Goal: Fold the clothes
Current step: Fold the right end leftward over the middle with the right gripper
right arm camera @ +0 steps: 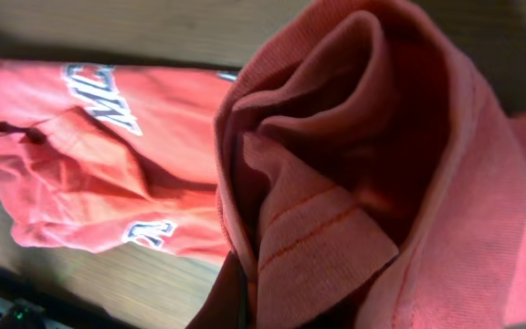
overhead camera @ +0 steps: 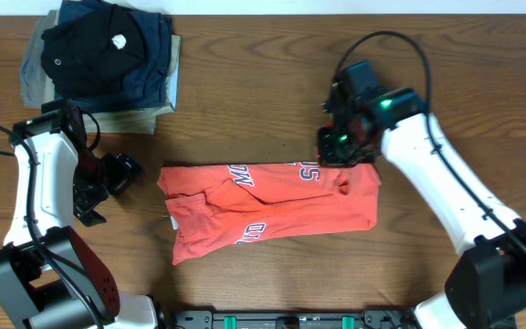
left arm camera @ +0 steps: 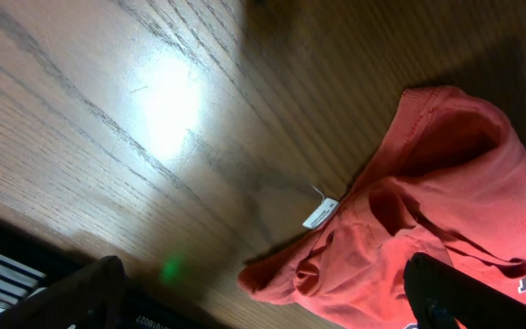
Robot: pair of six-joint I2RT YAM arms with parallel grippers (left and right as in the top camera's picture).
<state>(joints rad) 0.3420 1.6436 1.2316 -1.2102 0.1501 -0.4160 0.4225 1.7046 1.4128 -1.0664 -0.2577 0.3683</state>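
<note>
Coral-red T-shirt (overhead camera: 272, 206) lies half-folded, below-right of the folded-garment stack (overhead camera: 108, 55). Right gripper (overhead camera: 336, 153) pinched shut, apparently on its upper hem; left gripper (overhead camera: 110, 192) gaping, empty. Soft, limp, light cotton: grip edges, corners.

Wooden table (overhead camera: 245, 100): brown, with a marked grain; a glare patch showed in the left wrist view. A stack of folded garments (overhead camera: 108, 64) sat at the far left corner. Black garment (overhead camera: 85, 46) lay on top, bearing a small white mark (overhead camera: 119, 40). Navy garment (overhead camera: 149, 82) lay beneath, khaki garment (overhead camera: 131, 119) lowest. A black rail (overhead camera: 272, 320) ran along the near edge.
</note>
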